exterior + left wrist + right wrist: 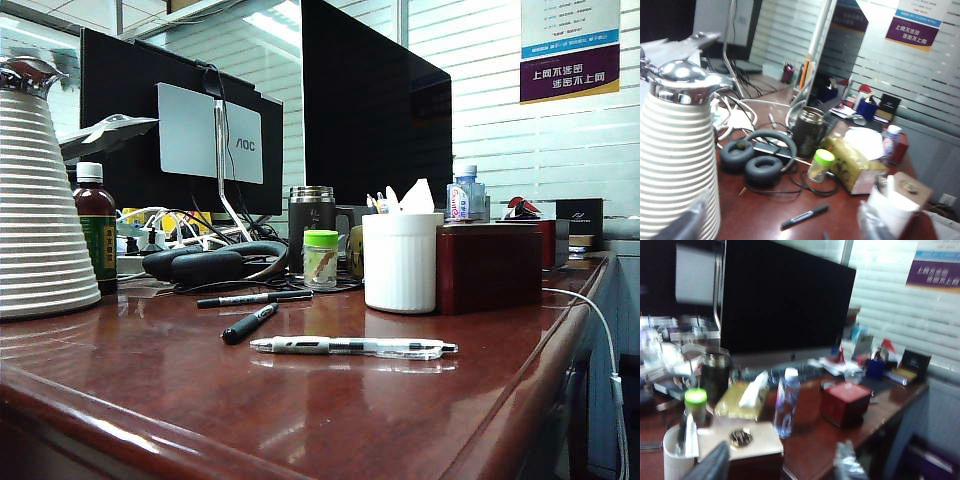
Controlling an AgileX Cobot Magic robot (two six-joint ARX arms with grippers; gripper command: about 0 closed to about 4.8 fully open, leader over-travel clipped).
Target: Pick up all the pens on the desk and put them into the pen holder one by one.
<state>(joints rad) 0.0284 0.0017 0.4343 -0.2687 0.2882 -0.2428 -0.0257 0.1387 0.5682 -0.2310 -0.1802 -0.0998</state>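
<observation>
Exterior view: ribbed white pen holder (400, 262) on glossy wooden desk (300, 410).

Your left end effector (780, 227) and right end effector (780, 465) both hang high, their blurred fingers apart and holding nothing.

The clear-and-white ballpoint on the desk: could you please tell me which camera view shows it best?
The exterior view: the clear-and-white ballpoint lies whole and sharp on the desk. Neither wrist view shows it.
</observation>
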